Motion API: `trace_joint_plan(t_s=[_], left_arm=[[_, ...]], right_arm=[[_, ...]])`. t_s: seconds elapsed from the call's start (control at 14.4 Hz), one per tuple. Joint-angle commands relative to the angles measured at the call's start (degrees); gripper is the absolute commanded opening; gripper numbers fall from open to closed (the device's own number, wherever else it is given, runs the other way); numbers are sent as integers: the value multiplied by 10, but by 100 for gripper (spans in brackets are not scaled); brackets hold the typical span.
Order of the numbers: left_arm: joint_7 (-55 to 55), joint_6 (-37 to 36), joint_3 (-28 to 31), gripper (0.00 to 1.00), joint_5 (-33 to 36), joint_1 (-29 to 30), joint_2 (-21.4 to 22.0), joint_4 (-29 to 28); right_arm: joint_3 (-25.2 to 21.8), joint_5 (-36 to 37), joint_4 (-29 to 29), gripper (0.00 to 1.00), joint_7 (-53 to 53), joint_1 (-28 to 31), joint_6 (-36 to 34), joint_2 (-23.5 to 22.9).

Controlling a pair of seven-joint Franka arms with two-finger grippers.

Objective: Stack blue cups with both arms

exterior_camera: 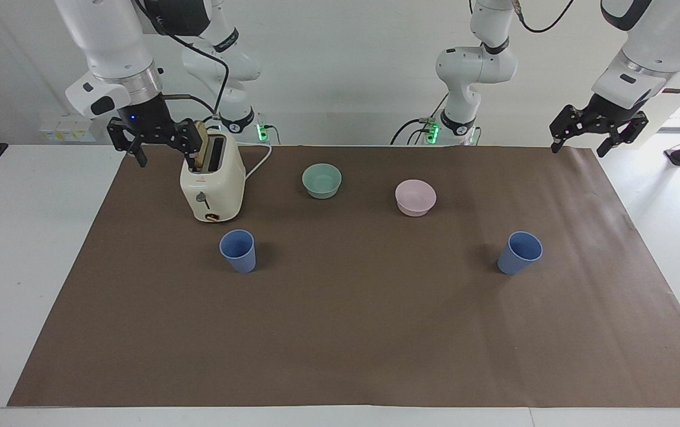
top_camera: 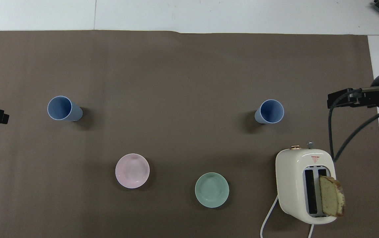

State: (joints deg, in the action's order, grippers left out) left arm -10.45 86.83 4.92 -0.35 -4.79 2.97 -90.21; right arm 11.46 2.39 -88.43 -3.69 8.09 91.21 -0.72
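Two blue cups stand upright and apart on the brown mat. One cup (exterior_camera: 238,250) (top_camera: 269,111) is toward the right arm's end, just farther from the robots than the toaster. The other cup (exterior_camera: 519,252) (top_camera: 64,108) is toward the left arm's end. My right gripper (exterior_camera: 162,151) hangs open and empty in the air beside the toaster, over the mat's edge. My left gripper (exterior_camera: 578,145) hangs open and empty over the mat's side at the left arm's end. Neither gripper touches a cup.
A cream toaster (exterior_camera: 212,184) (top_camera: 303,185) holds a bread slice (top_camera: 331,195), and its cable runs toward the robots. A mint-green bowl (exterior_camera: 322,180) and a pink bowl (exterior_camera: 415,197) sit nearer to the robots than the cups. The mat (exterior_camera: 340,332) covers most of the table.
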Motion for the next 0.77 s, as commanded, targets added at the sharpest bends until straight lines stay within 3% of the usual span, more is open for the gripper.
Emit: trace_joint_plan(t_s=[0.0,0.7], left_arm=[[-4,4,1,100,3,0,5,0],[-3,18,1,100,2,0,9,-9]], right_arm=[[3,-12,-5,100,9,9,-1,6],[3,-13,-4,100,9,9,-1,6]])
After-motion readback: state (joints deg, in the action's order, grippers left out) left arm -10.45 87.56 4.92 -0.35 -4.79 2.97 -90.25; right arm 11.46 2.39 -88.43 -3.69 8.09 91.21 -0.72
